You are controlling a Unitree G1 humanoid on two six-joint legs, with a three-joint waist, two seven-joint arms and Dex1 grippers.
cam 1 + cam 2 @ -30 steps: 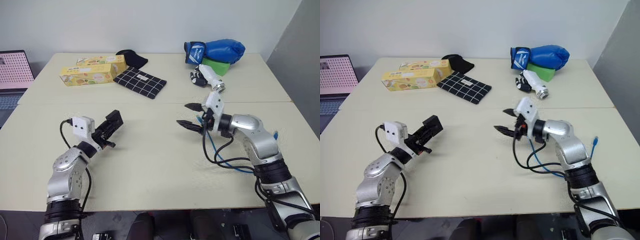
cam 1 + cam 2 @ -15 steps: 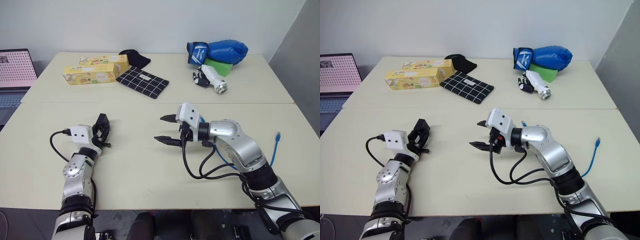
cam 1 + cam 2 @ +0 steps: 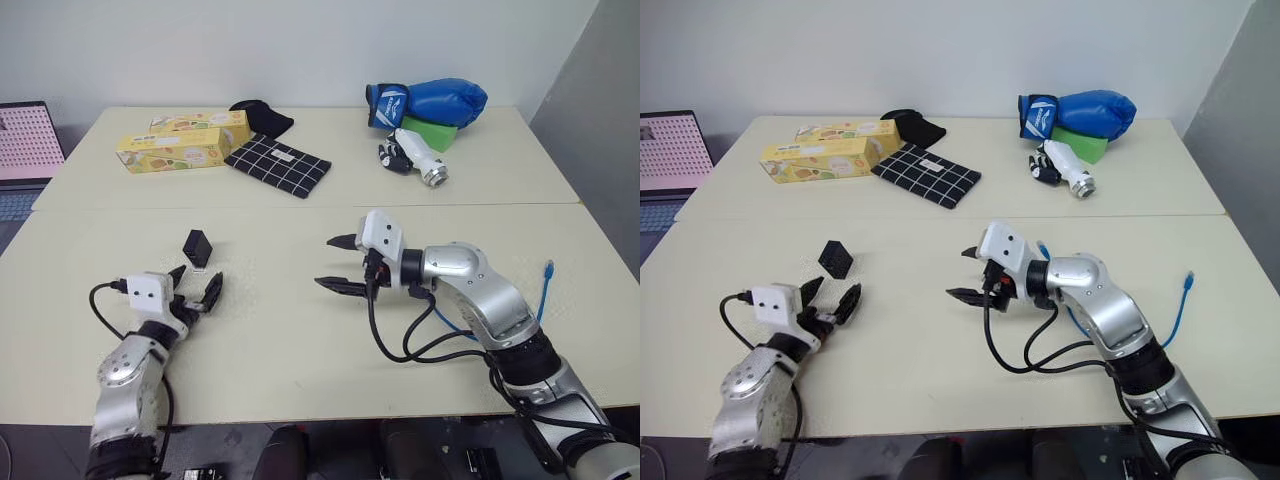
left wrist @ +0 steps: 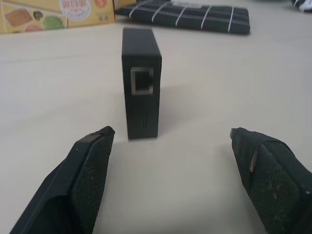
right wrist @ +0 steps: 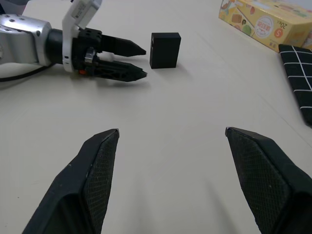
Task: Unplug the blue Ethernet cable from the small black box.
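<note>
The small black box (image 4: 141,100) stands upright on the table (image 3: 300,330) with its port (image 4: 143,80) empty and facing my left gripper. My left gripper (image 3: 195,288) is open just short of the box, with a finger (image 4: 87,170) on either side and neither touching it. Out past my right arm lies the blue Ethernet cable (image 3: 543,290), its clear plug (image 3: 548,267) free on the table. Its other stretch runs under that arm. My right gripper (image 3: 335,263) hangs open and empty over the middle of the table, pointing toward the box (image 5: 165,49).
At the far left lie two yellow cartons (image 3: 180,148), a checked cloth (image 3: 279,165) and a black cloth bundle (image 3: 262,115). A blue boxing glove (image 3: 430,102), a green block (image 3: 432,132) and a white tool (image 3: 412,158) sit at the far right. A laptop (image 3: 25,140) stands off the left edge.
My left gripper has opened and let go of the small black box, which now stands on the table, and has drawn back and down. My right gripper has shifted left.
</note>
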